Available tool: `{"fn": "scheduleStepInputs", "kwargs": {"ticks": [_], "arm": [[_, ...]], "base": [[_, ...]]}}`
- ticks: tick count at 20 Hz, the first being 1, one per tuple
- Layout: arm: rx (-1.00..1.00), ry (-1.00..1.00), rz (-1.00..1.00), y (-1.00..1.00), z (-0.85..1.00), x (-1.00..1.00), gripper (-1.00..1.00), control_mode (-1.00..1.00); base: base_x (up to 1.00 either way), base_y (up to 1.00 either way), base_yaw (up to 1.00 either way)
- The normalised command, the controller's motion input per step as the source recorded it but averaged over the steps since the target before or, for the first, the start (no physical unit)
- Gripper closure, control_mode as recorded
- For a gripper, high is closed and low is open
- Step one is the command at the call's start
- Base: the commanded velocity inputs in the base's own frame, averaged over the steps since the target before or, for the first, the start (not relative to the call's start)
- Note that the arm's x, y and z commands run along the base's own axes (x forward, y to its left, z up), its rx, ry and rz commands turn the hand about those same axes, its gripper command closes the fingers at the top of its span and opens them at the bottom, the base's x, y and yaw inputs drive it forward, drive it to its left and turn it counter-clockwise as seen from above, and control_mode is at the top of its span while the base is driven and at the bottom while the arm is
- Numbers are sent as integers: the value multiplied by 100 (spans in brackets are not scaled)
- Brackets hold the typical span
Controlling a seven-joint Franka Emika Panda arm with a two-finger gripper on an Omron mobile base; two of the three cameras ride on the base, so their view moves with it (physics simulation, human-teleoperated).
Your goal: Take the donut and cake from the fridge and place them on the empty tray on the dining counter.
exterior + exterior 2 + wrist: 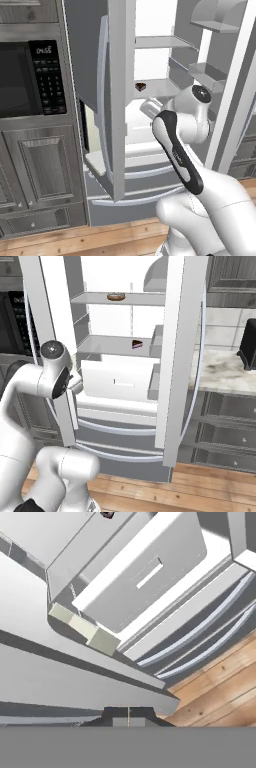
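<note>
The fridge stands with both doors open, showing its white inside. On the upper shelf lies the donut. One shelf lower sits the cake, a small dark wedge that also shows at the top edge of the hand view. My arm reaches toward the opening at the height of the white drawer, below the cake's shelf. My gripper is shut with nothing in it, its tips pressed together by the edge of the left door. The tray and the dining counter are out of view.
A black-panelled microwave and grey cabinets stand left of the fridge. The left door and right door flank my arm. A marble counter with a black object lies to the right. The floor is wood.
</note>
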Motion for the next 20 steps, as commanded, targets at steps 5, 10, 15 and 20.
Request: {"fn": "scheduleStepInputs", "kwargs": {"ticks": [5, 10, 15, 20], "arm": [[12, 0, -5, -25, 17, 9, 100, -100], [16, -1, -1, -22, 21, 20, 100, -100], [13, -6, -1, 0, 17, 30, 100, -100], [11, -7, 0, 0, 12, 33, 100, -100]], "base": [[0, 0, 0], [0, 0, 0], [0, 0, 0], [0, 0, 0]]}}
